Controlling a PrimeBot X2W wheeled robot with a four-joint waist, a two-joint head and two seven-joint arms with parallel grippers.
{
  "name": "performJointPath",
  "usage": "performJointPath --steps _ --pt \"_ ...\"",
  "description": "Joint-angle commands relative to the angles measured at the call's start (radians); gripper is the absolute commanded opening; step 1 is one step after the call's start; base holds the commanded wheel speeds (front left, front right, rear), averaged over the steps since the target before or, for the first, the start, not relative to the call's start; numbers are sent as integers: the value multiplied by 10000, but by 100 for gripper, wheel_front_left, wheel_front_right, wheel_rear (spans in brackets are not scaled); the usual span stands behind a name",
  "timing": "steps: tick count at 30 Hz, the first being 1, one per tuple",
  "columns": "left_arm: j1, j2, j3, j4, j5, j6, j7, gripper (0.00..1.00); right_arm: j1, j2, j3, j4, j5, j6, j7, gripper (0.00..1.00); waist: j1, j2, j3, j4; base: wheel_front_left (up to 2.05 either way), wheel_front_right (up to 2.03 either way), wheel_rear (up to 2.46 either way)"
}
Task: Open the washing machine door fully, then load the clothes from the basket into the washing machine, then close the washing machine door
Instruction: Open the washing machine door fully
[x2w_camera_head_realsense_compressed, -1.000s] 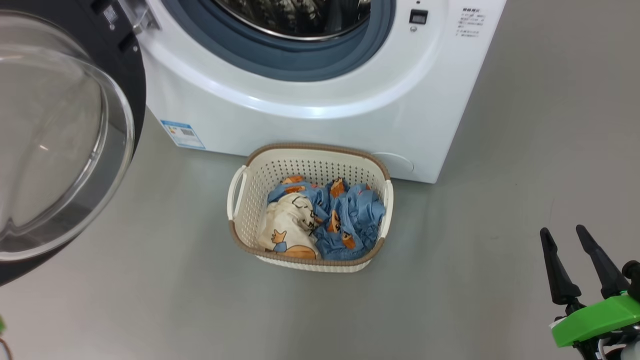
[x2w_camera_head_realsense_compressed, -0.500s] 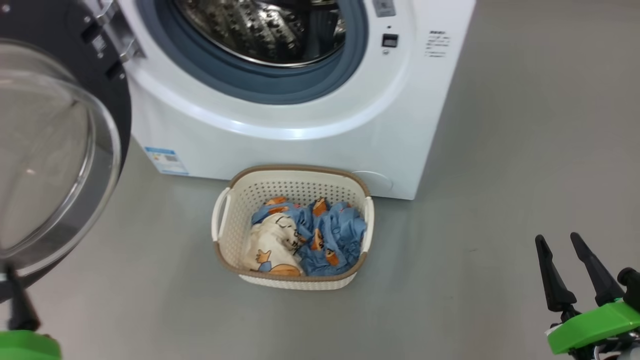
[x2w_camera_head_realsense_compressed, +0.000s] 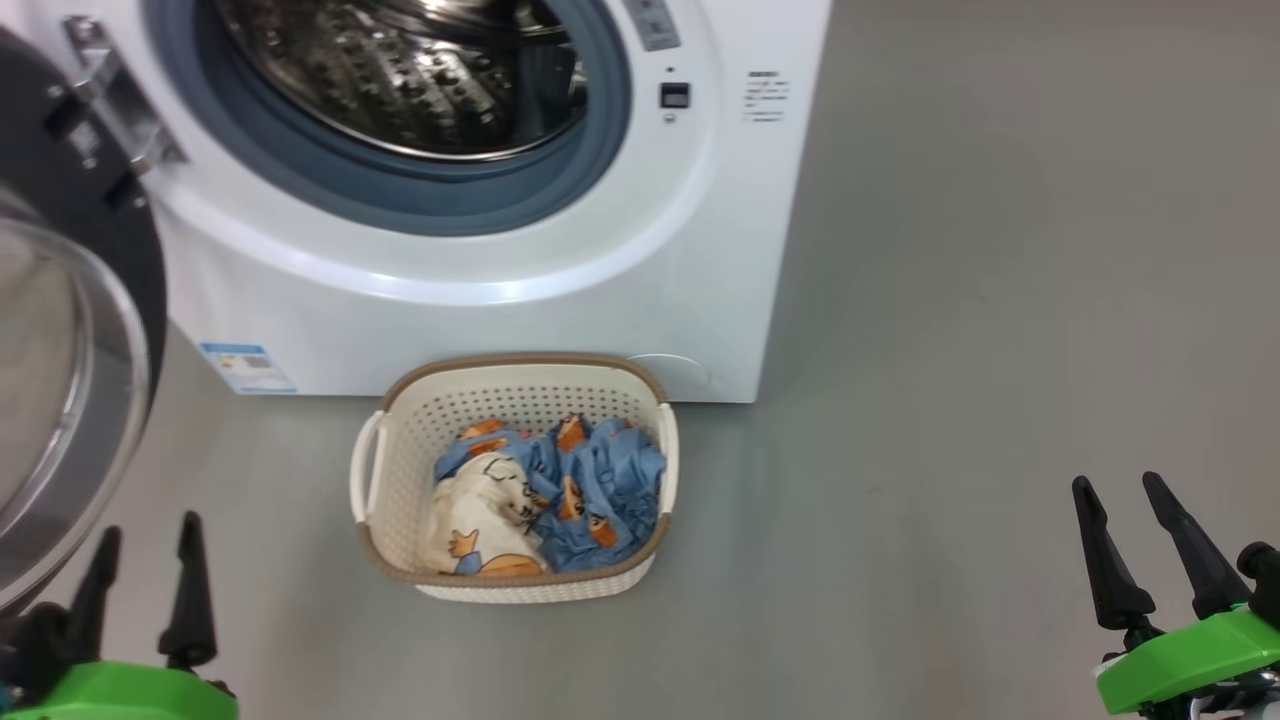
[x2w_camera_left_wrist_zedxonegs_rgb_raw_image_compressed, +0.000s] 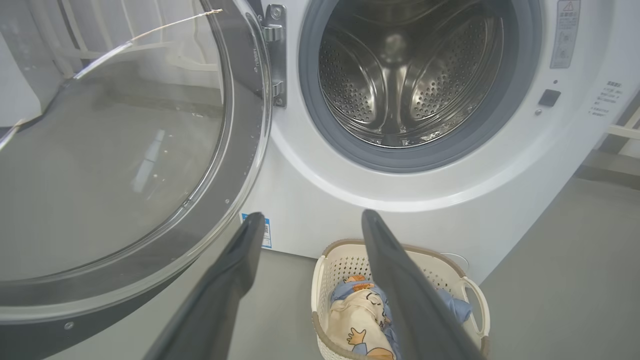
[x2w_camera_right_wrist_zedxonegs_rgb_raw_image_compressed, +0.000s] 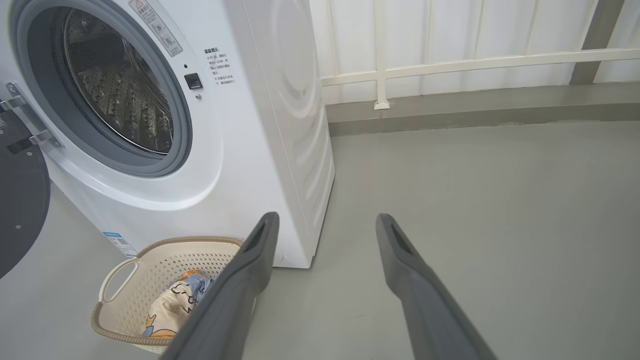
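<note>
Your left end effector and right end effector sit low, spread, empty; right wrist view adds a railing behind the washer.

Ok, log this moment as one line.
door open; drum empty; clothes in basket; basket at washer front; left claw open, empty; right claw open, empty; loading not started

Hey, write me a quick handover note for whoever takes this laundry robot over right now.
Left claw: open, empty, low beside the washing machine door.
Right claw: open, empty, off to the right above the floor.
Door swung wide to the left; drum looks empty.
Clothes all in the basket, on the floor in front of the washing machine.
Done: door opened. Left: load clothes, close door.
</note>
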Motion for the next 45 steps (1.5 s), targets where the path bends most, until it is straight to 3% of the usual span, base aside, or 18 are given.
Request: performJointPath --steps 1,13,23,45 --pt "-16 339 273 -295 -34 -13 -64 100 68 -204 135 -275 33 29 -120 100 0 0 -30 -222 0 0 0" --pt "19 221 -708 -655 -80 -14 -65 100 68 -109 40 -375 31 29 -120 100 0 0 7 -1017 0 0 0" --pt "46 147 -976 -861 -42 -15 -65 100 72 -78 -90 -417 22 29 -120 100 0 0 -10 -1427 0 0 0" --pt "3 326 -1260 -983 -514 -15 -65 100 26 72 -212 -465 -32 29 -120 100 0 0 104 -1533 0 0 0"
